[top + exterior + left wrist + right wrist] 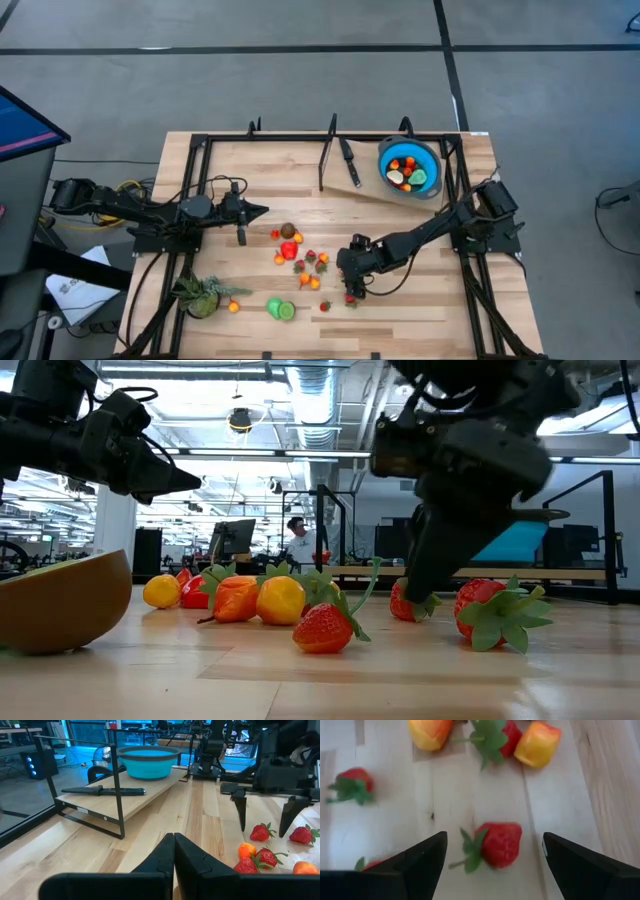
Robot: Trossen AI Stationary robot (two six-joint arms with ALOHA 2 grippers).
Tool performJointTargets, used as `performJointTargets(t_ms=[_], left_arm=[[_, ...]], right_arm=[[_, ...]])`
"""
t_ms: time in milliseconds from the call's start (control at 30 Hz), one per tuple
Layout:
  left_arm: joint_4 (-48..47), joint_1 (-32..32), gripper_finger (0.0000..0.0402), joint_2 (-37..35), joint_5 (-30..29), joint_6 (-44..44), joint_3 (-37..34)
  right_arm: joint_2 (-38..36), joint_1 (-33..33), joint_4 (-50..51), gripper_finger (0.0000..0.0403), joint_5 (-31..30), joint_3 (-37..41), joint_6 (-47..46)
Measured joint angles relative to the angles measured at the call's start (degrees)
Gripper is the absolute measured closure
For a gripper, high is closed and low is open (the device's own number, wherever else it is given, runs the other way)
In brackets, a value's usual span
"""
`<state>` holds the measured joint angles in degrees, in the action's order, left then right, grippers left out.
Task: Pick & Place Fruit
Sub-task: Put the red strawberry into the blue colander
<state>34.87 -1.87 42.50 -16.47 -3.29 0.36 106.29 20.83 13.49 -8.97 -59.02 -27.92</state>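
Several small toy fruits (300, 258) lie loose in the middle of the wooden table. More of them sit in the blue bowl (409, 167) at the far right. My right gripper (492, 852) is open and slants down over a red strawberry (497, 844) that lies on its side on the table. One finger stands on either side of it, apart from it. The same gripper (352, 285) shows in the high view just right of the table's middle. My left gripper (262, 210) is shut and hovers at the left with nothing in it.
A black-handled knife (348, 160) lies on the raised board beside the bowl. A spiky green plant (203, 295) stands at the near left, with green fruit pieces (280, 309) to its right. Other strawberries (351, 785) and orange fruits (537, 742) lie close around my right gripper.
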Motion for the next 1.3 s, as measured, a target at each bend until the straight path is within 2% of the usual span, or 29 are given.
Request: performJointTargets(t_ms=[767,1033,1300], left_arm=[[-0.04,0.0,0.0401,-0.01,0.0,0.0,0.0],[-0.04,0.0,0.0401,-0.02,0.0,0.0,0.0],[-0.04,0.0,0.0401,-0.02,0.0,0.0,0.02]], right_arm=[[0.91,-0.6,1.01,0.011,0.15,-0.02,-0.09],[0.91,-0.6,0.99,0.0179,0.29,-0.02,-1.45],[0.86,-0.62,0.79,0.029,1.32,-0.02,-2.15]])
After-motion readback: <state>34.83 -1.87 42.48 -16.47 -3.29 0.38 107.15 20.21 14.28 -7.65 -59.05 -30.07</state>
